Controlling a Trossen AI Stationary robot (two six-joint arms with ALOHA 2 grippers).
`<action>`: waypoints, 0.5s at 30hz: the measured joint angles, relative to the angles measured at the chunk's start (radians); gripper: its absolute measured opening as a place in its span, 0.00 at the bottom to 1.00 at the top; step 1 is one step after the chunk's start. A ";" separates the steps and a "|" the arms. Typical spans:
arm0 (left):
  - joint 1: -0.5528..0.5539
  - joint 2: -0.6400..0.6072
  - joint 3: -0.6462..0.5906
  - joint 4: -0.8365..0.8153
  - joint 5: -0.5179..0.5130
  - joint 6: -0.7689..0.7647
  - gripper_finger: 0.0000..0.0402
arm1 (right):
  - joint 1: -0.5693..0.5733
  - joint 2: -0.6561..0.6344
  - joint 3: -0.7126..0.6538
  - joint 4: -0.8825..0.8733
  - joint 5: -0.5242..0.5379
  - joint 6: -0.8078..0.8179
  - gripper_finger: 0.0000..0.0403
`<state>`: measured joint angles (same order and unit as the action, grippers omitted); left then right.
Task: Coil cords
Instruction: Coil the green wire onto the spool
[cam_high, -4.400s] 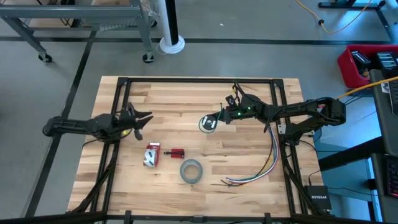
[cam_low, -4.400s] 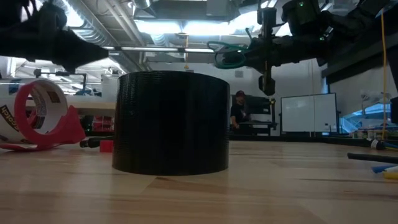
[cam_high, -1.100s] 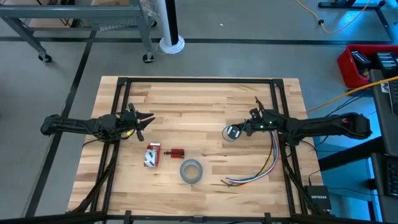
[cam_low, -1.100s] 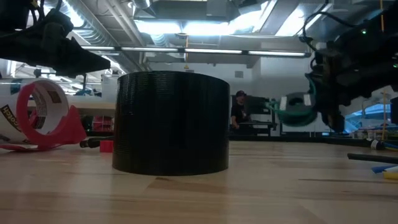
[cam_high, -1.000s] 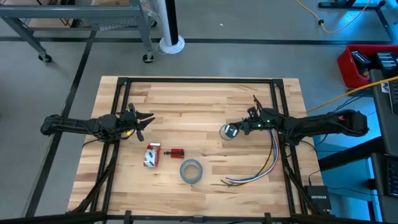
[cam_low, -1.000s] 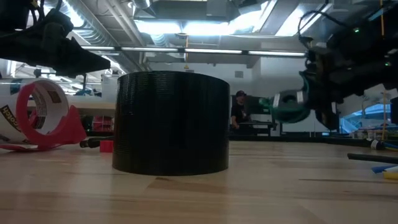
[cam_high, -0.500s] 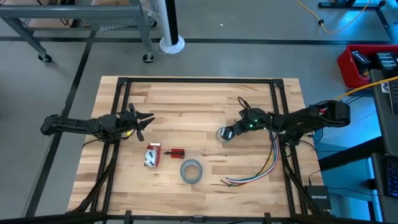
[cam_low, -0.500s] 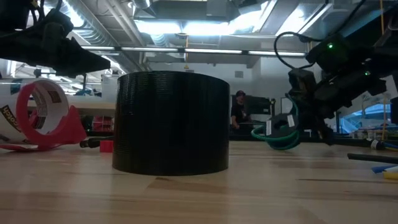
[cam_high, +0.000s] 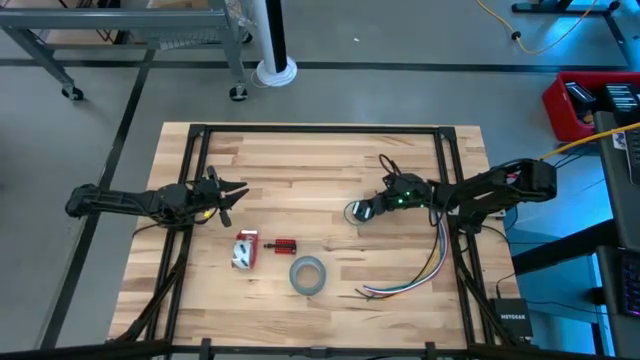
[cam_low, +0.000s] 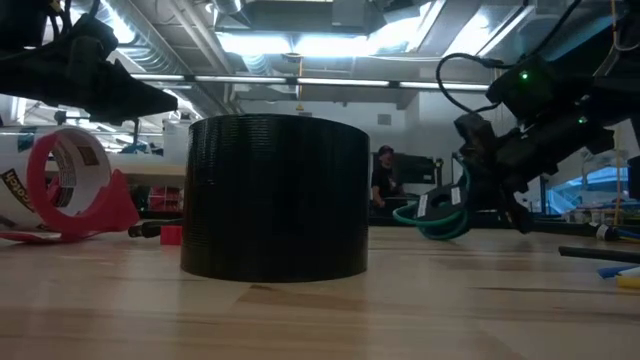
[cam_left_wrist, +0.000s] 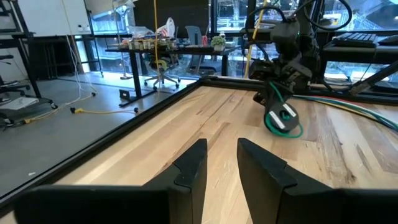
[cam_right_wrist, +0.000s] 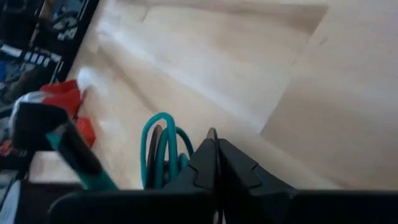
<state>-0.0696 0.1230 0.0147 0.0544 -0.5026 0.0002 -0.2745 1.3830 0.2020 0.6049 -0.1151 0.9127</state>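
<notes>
The cord is a small teal-green coil with a white tag. It shows in the high view (cam_high: 356, 211), the low view (cam_low: 440, 216), the left wrist view (cam_left_wrist: 283, 119) and the right wrist view (cam_right_wrist: 160, 149). My right gripper (cam_high: 372, 206) is shut on it, right of the table's middle and low over the wood. My left gripper (cam_high: 236, 192) is open and empty at the table's left, its fingers (cam_left_wrist: 193, 168) apart and pointing toward the coil. My right gripper pinches the coil's strands (cam_right_wrist: 184, 157) between its two shut fingers, at the coil's side nearest the arm. The fingers come from the table's right, slanting down. The coil stands on edge beyond the fingertips, its lower rim (cam_low: 438, 235) at or just above the table; I cannot tell which.
A grey tape roll (cam_high: 307, 275) lies near the front and looms as a dark cylinder in the low view (cam_low: 275, 195). A red tape dispenser (cam_high: 244, 250) and a small red piece (cam_high: 284, 245) lie left of it. Multicoloured wires (cam_high: 425, 265) lie at the right.
My right gripper has gone toward the table's right edge and down, staying shut on the coil. The coil has come down from well above the table to the table top and has tilted.
</notes>
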 joint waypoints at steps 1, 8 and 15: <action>0.000 0.000 0.000 0.000 0.000 0.000 0.20 | 0.000 0.000 0.000 0.001 0.019 0.000 0.03; 0.000 0.000 0.000 0.000 0.000 0.000 0.20 | 0.000 0.001 -0.001 -0.008 0.064 -0.002 0.19; 0.000 0.000 0.000 0.000 0.000 0.000 0.20 | -0.001 0.001 -0.001 -0.010 0.111 -0.004 0.32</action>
<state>-0.0694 0.1230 0.0147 0.0544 -0.5026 0.0002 -0.2752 1.3838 0.2008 0.5947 -0.0045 0.9086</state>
